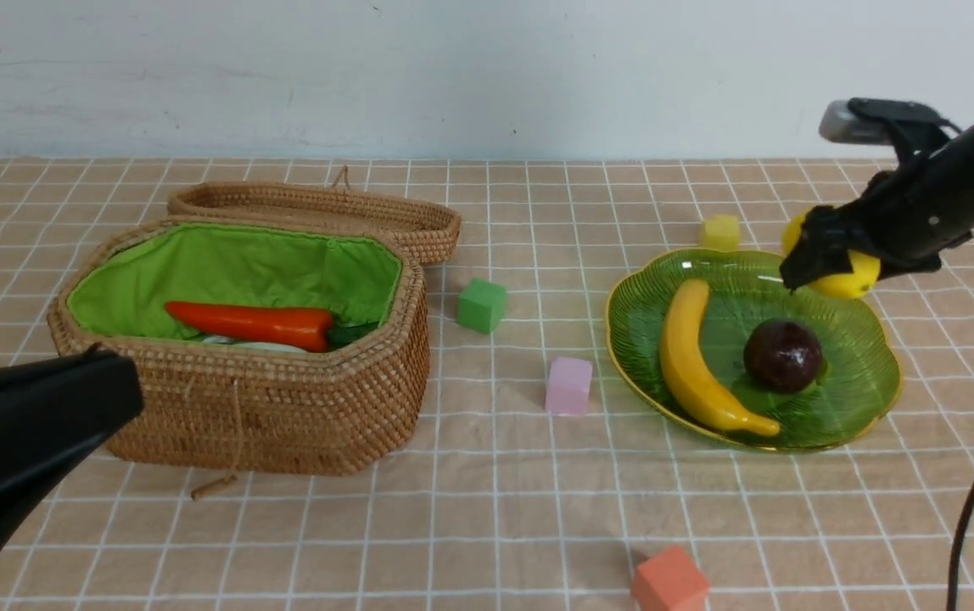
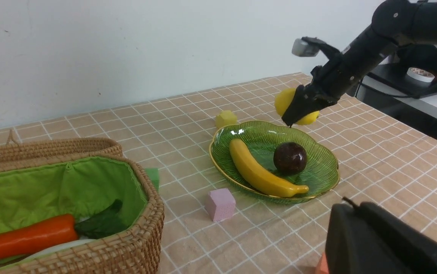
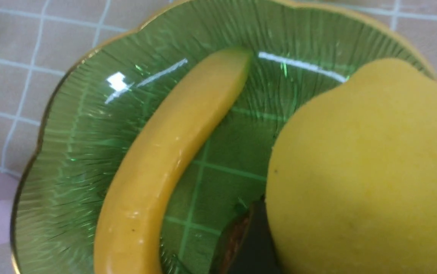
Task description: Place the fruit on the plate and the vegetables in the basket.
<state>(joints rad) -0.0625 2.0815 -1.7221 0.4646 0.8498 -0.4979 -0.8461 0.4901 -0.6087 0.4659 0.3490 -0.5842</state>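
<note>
The right gripper is clenched on the lemon and holds it in the air over the far edge of the green glass plate. In the right wrist view the lemon fills much of the frame, with the plate beneath it.

On the plate lie the banana and, just beside it, the round dark maroon fruit.

The wicker basket stands on the left of the checked tablecloth, well apart from the plate. Inside it, against the green lining, lies the carrot; a pale shape beneath it appears to be the radish, though most of it is hidden.

The left gripper shows only as a dark housing near the camera; it is closed and empty.
</note>
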